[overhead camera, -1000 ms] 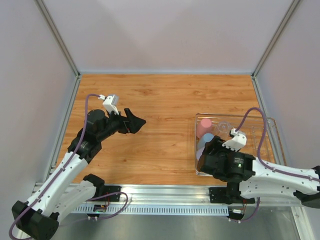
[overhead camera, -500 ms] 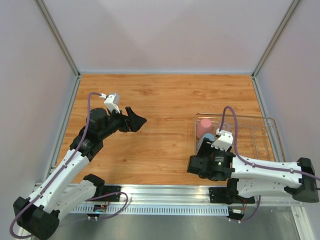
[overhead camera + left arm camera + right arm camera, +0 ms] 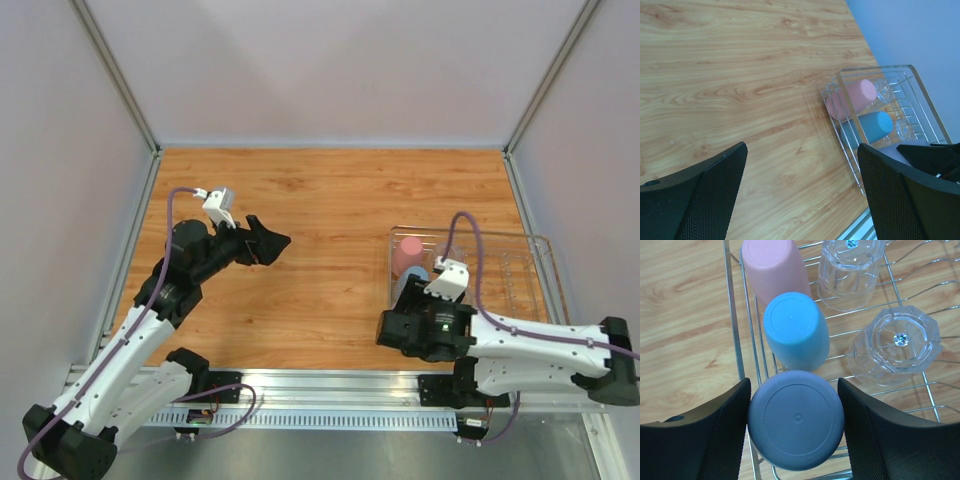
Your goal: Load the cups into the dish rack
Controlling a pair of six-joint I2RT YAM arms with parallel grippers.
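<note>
The silver wire dish rack (image 3: 732, 315) lies at the right of the table (image 3: 520, 262). In it stand, upside down, a pink cup (image 3: 774, 270), a blue cup (image 3: 796, 330) and two clear glass tumblers (image 3: 850, 270) (image 3: 897, 347). My right gripper (image 3: 794, 390) is over the rack's near left corner. Its fingers press both sides of the upturned lavender cup (image 3: 796, 426), which is held above the wires. My left gripper (image 3: 272, 243) hovers open and empty over bare wood at the left, far from the rack. The pink cup (image 3: 855, 97) and the blue cup (image 3: 874, 126) also show in the left wrist view.
A metal rim frames the rack. Grey walls with metal posts close in the wooden table (image 3: 330, 200) on three sides. A metal rail (image 3: 330, 385) runs along the near edge by the arm bases.
My right arm has swung slightly left, keeping the gripper at the rack's near left corner. The left arm has barely shifted.
</note>
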